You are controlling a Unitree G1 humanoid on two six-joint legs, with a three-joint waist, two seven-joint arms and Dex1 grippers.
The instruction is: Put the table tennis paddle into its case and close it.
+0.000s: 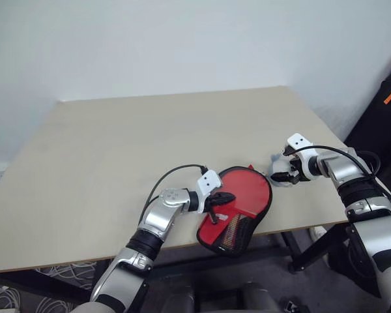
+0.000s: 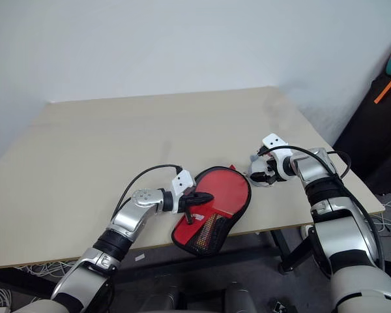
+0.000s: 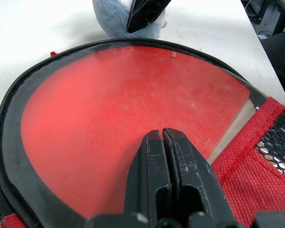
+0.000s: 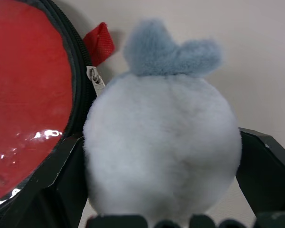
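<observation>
Nearest to us, at the front edge of the pale worktop (image 1: 117, 150), lies the case (image 1: 238, 207), its narrow mesh end hanging a little over that edge and its round end pointing away toward the wall. Through the clear plastic panel we see the red face of the table tennis paddle (image 3: 133, 109), which is inside the case. Our left gripper (image 1: 220, 201) rests over the middle of the case, its two black fingers (image 3: 178, 175) pressed together with nothing between them, the tips lying on the clear panel. The black zip edge runs round the round end, and in the right wrist view we see the metal zip pull (image 4: 95, 78) beside a small red tab (image 4: 100, 42) at the far rim. Just beyond that rim, on our right, a grey fluffy pom-pom (image 4: 161, 142) sits on the worktop touching the case's edge. Our right gripper (image 1: 281, 173) has its fingers spread wide on either side of the pom-pom, close against it; we cannot tell whether they grip it.
</observation>
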